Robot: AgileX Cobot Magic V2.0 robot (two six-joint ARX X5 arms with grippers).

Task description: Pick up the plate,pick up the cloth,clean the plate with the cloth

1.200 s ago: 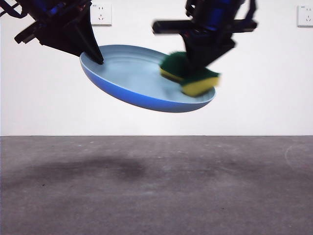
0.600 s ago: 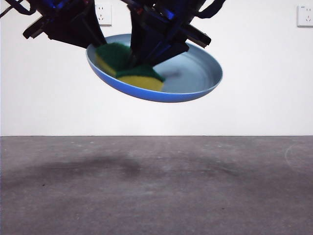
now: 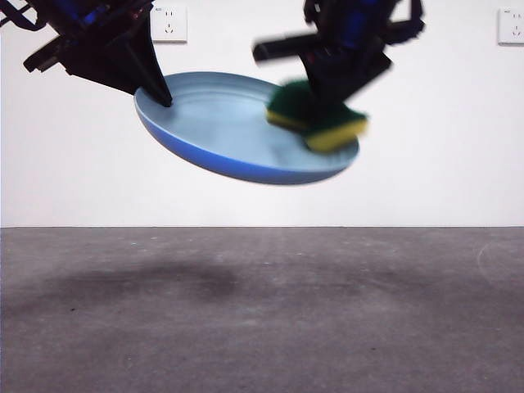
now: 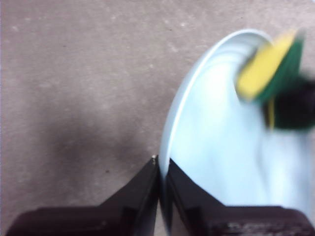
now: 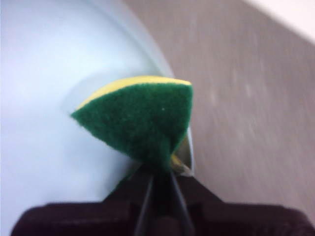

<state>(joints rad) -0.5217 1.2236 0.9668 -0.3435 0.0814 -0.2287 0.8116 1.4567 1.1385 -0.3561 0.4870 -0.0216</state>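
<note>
The light-blue plate (image 3: 233,135) hangs in the air well above the grey bench (image 3: 262,319), tilted so that its inner face shows in the front view, with one side of the rim higher than the other. The left gripper (image 4: 161,169) has its two black jaws pinched tight on the plate's rim, one jaw on the inner face and one on the outer, as the left wrist view shows; in the front view this gripper (image 3: 160,92) reaches down from the upper corner to the raised side of the plate. The right gripper (image 5: 161,172) is clamped on the sponge (image 5: 140,118), its jaws squeezing the foam so far that the dark green scouring layer folds up around them and only a thin yellow strip shows along the far edge. In the front view that gripper (image 3: 332,102) comes down from above and presses the sponge (image 3: 321,123) against the plate's inner face close to the lower side of the rim, yellow foam toward the plate and green layer toward the jaws; the sponge and the arm are blurred there. A soft dark shadow (image 3: 176,282) lies on the bench beneath the plate. Two white wall sockets (image 3: 169,23) show on the white wall behind the bench's far edge.
</note>
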